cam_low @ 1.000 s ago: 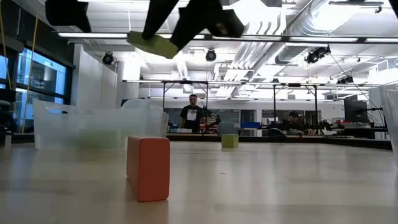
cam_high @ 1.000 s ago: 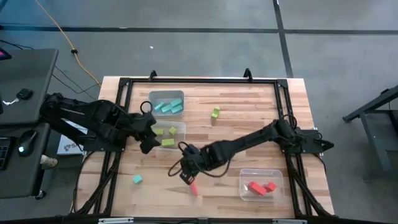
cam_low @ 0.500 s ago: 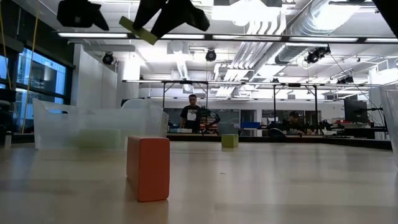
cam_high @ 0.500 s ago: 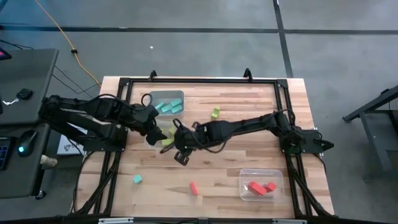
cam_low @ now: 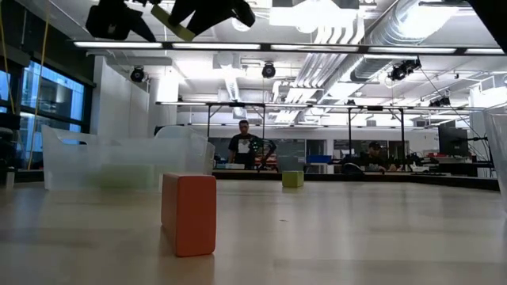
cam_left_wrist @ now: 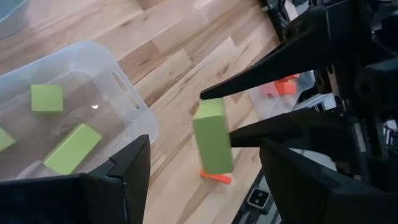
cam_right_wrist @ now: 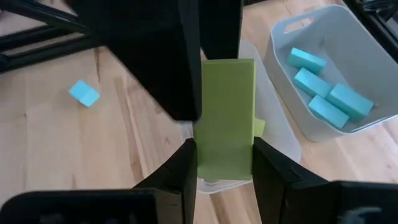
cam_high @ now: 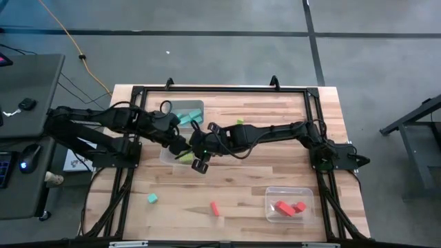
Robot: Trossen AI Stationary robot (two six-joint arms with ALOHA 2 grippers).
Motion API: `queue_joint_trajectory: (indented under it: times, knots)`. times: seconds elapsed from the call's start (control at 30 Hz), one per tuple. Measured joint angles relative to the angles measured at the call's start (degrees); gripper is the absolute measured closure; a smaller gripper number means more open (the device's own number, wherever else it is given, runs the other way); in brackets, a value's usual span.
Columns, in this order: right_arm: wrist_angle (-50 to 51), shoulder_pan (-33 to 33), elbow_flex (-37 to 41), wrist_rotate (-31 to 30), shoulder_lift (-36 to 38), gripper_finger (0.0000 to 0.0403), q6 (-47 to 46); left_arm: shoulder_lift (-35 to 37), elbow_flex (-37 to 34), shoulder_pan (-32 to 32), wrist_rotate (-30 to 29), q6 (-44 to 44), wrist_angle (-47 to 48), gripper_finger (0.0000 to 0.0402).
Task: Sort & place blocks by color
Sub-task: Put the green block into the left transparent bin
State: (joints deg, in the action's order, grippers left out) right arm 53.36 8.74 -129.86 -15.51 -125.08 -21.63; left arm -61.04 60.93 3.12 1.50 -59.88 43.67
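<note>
Green bar between right fingers

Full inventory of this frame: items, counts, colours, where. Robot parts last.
Cyan blocks: four in far-left bin, one loose near-left.
Green blocks: one held; three visible in middle-left bin; one loose at far centre.
Red blocks: several in near-right bin; one loose near centre.
Clear bins: three.
Wooden table: one.
People: two in background.
Right tool: shut on green block above green bin.
Left tool: open, alongside.
</note>
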Motion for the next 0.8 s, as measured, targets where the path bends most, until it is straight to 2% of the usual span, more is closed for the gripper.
queue_joint_trajectory:
  times: [0.23, 0.6, 0.8]
  knots:
    - [0.2, -0.5, 0.0, 1.4, 0.0, 0.0310, 2.6, -2.0, 0.0, 1.3, 0.0, 0.0, -3.1, 0.0174]
    - [0.6, -1.4, 0.0, 2.1, 0.0, 0.0310, 3.5, -2.2, 0.0, 1.5, 0.2, 1.6, -3.5, 0.0263]
    - [0.5, -1.7, 0.0, 2.4, 0.0, 0.0310, 2.6, -2.2, 0.0, 1.5, -0.7, 1.5, -3.4, 0.0299]
